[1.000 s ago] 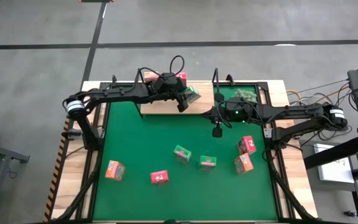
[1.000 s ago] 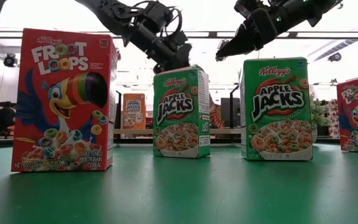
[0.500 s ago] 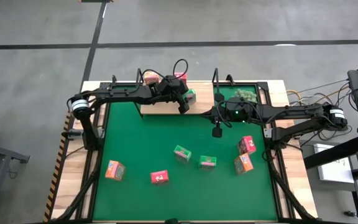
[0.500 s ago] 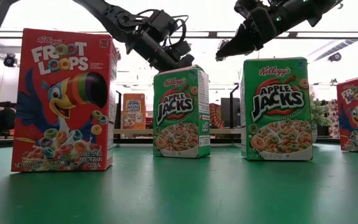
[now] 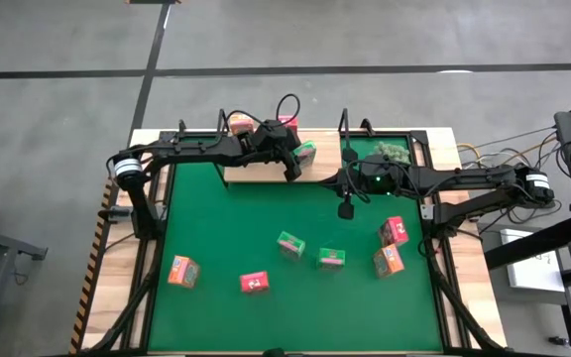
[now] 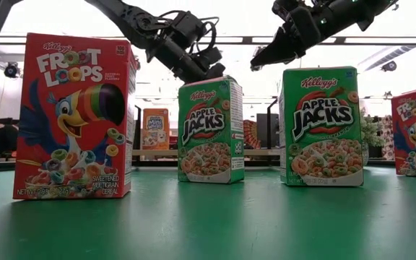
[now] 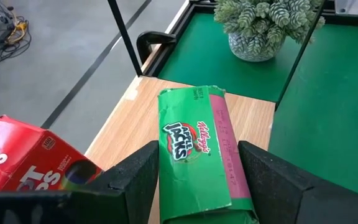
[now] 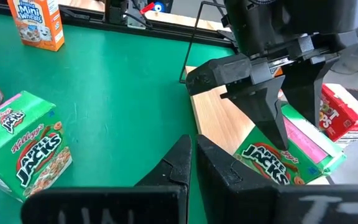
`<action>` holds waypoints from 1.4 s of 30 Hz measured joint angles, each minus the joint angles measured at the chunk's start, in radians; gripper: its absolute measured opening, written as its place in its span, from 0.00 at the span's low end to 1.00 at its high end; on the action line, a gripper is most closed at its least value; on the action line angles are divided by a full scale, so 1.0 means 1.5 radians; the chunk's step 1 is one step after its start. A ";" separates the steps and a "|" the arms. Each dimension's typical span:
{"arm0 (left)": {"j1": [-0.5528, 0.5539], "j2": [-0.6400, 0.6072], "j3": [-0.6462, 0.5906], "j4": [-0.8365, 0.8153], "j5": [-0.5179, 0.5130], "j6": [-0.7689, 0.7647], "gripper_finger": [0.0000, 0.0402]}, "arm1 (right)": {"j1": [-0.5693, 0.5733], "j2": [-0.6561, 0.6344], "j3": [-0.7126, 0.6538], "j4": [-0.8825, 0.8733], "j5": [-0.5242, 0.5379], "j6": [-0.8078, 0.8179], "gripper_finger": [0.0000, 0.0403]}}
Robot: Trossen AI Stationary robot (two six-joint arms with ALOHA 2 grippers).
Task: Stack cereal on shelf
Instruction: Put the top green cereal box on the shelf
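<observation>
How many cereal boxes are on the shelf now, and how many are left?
Three look placed on the shelf: an orange one, a red one and a green box standing between the left tool's open fingers. Six more wait on the green mat. The right tool hangs shut, empty.

green cereal box (image 7: 194,155) stands upright on the wooden shelf (image 7: 135,118); red box (image 7: 23,158) beside it
</observation>
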 joint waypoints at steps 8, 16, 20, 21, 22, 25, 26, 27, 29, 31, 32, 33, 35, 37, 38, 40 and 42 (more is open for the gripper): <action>0.000 -0.007 0.000 -0.001 0.003 0.004 0.50 | 0.000 0.000 0.000 0.001 0.000 0.007 0.03; 0.000 -0.049 0.000 -0.019 0.000 0.033 0.50 | 0.000 0.000 0.001 0.009 0.000 0.013 0.03; -0.002 -0.091 0.000 -0.074 -0.001 0.040 0.50 | 0.000 0.001 0.020 0.006 0.017 0.024 0.03; -0.003 -0.104 0.000 -0.088 -0.002 0.040 0.50 | 0.000 0.001 0.030 -0.001 0.027 0.031 0.03; -0.006 -0.119 0.000 -0.106 -0.002 0.040 0.50 | 0.000 0.001 0.040 -0.011 0.034 0.035 0.03; -0.021 -0.167 -0.008 -0.144 -0.002 0.039 0.50 | 0.000 0.002 0.071 -0.050 0.036 0.047 0.03; -0.028 -0.187 -0.018 -0.149 -0.002 0.039 0.50 | 0.000 0.005 0.083 -0.061 0.036 0.047 0.03; -0.037 -0.206 -0.032 -0.149 -0.002 0.038 0.50 | 0.000 0.009 0.096 -0.073 0.036 0.049 0.03; -0.054 -0.249 -0.069 -0.126 -0.002 0.035 0.50 | -0.003 0.019 0.122 -0.101 0.035 0.049 0.03; -0.073 -0.295 -0.113 -0.098 -0.002 0.026 0.50 | -0.008 0.037 0.150 -0.128 0.035 0.047 0.03; -0.082 -0.315 -0.134 -0.082 -0.001 0.020 0.50 | -0.013 0.046 0.164 -0.141 0.034 0.042 0.03; -0.091 -0.337 -0.155 -0.063 -0.001 0.015 0.50 | -0.019 0.057 0.178 -0.157 0.034 0.035 0.03; -0.106 -0.375 -0.194 -0.039 0.000 0.011 0.50 | -0.034 0.081 0.211 -0.179 0.032 0.023 0.03; -0.115 -0.408 -0.227 -0.012 -0.001 0.010 0.50 | -0.058 0.109 0.246 -0.209 0.022 0.011 0.03; -0.118 -0.425 -0.241 0.001 0.000 0.010 0.50 | -0.071 0.125 0.265 -0.223 0.007 0.004 0.03; -0.120 -0.452 -0.267 0.019 0.000 0.011 0.50 | -0.101 0.158 0.302 -0.246 -0.035 -0.015 0.03; -0.120 -0.475 -0.289 0.031 -0.001 0.015 0.50 | -0.128 0.188 0.333 -0.255 -0.061 -0.025 0.03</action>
